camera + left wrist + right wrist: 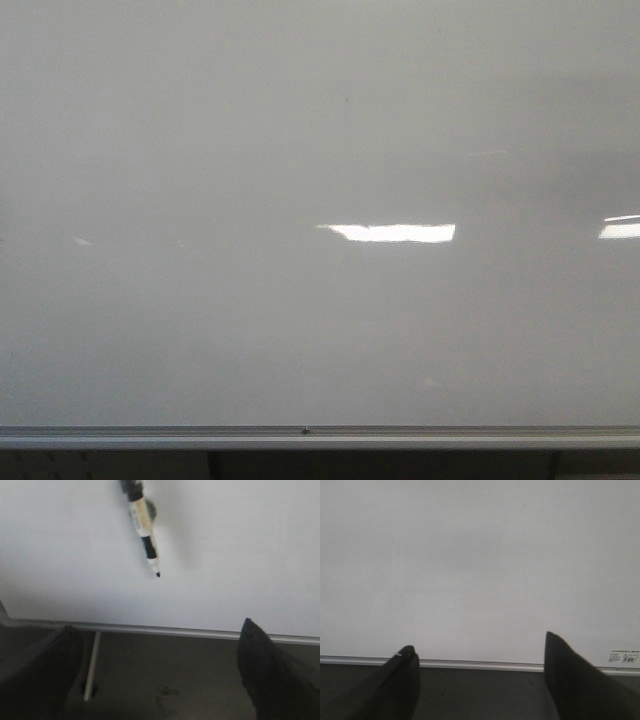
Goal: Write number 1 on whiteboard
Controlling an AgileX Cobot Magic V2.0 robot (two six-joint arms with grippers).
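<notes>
The whiteboard (320, 150) is glossy, pale grey and fills the front view, with a silver rail (300, 434) along its bottom edge. No number 1 shows on it. Neither gripper appears in the front view. In the left wrist view a black marker (142, 525) with a white and orange label lies against the whiteboard (240, 555), its bare tip (158, 574) pointing down toward the rail. My left gripper (156, 625) sits below the marker, open, apart from it. My right gripper (478, 641) faces the whiteboard (470, 555) near the rail, open and holding nothing.
Bright light reflections (392, 232) lie across the board. A faint grey vertical trace (526, 585) marks the board in the right wrist view, with a small printed sticker (625, 656) by the rail. A pale stand leg (92, 665) drops to the dark floor (165, 680).
</notes>
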